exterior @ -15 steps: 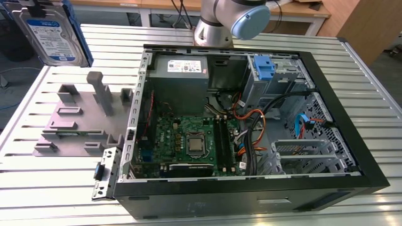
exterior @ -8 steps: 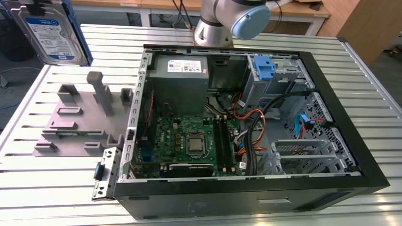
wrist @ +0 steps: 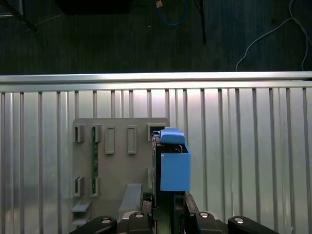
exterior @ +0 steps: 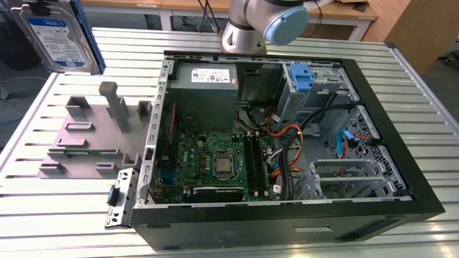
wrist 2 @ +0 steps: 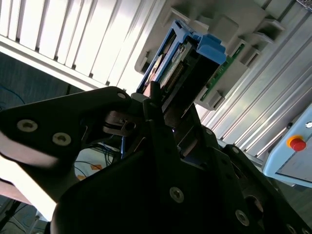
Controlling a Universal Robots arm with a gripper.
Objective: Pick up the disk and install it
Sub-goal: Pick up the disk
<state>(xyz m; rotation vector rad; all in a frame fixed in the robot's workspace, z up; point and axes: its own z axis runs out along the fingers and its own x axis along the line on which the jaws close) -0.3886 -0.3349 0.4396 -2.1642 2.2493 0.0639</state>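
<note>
The disk [exterior: 57, 35] is a silver-grey drive with a white-and-blue label and a blue bracket. It hangs upright in the air at the far left of the exterior view, above the table. My gripper [wrist: 168, 207] is shut on the disk [wrist: 174, 165], whose blue bracket end points down toward the grey fixture [wrist: 117, 161]. In the second wrist view the black fingers [wrist 2: 156, 122] clamp the disk [wrist 2: 195, 53] on both flat faces. The disk is well clear of the open computer case [exterior: 401, 161].
The grey holder fixture [exterior: 93, 134] with upright posts stands on the slatted table [exterior: 64, 226], left of the case. Inside the case are a motherboard [exterior: 215, 161], a grey power supply box [exterior: 208, 80], cables and a blue latch piece [exterior: 301, 78]. The arm's base [exterior: 248, 27] stands behind.
</note>
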